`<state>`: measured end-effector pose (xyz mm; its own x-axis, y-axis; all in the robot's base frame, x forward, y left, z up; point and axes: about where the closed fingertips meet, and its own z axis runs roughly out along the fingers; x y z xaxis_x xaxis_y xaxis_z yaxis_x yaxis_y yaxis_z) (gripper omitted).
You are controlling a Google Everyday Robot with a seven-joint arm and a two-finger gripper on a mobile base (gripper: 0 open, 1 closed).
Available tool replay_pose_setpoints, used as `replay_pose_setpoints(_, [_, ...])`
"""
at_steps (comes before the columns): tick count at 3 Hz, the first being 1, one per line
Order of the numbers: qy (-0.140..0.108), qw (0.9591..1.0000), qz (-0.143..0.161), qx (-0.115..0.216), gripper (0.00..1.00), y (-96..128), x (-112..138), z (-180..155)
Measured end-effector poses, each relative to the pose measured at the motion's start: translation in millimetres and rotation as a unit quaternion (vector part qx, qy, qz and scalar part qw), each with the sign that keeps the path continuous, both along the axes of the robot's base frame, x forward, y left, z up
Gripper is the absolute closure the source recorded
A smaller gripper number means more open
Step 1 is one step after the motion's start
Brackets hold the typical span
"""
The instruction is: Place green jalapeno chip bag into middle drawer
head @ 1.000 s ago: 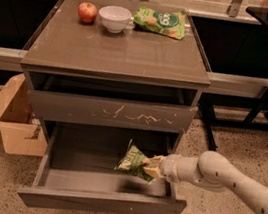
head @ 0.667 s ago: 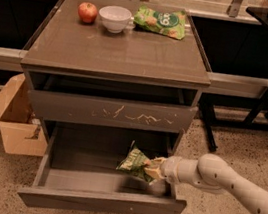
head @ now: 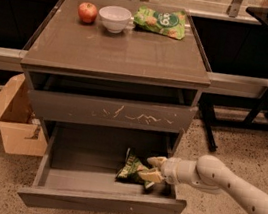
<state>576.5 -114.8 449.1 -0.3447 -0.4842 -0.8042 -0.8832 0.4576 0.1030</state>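
The green jalapeno chip bag is inside the pulled-out middle drawer, at the right of its grey floor, tilted with one end up. My gripper reaches in from the right over the drawer's right side. Its pale fingertips are open at the bag's right end. The bag's lower edge is at or just above the drawer floor.
A drawer front with white scratches sits closed above the open drawer. On the cabinet top are a red apple, a white bowl and another green chip bag. A cardboard box stands left; a black stand right.
The bag and my gripper have sunk slightly lower into the drawer. Nothing on the cabinet top has moved.
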Motion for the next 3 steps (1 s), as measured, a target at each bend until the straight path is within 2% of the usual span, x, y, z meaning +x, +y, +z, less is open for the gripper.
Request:
replay_pose_setpoints(1, [0.0,1.0,0.0,0.0,0.0,-0.3,0.4,-0.8])
replay_pose_setpoints(3, [-0.058,0.9981,-0.016,0.012,0.0,-35.5,-33.1,65.3])
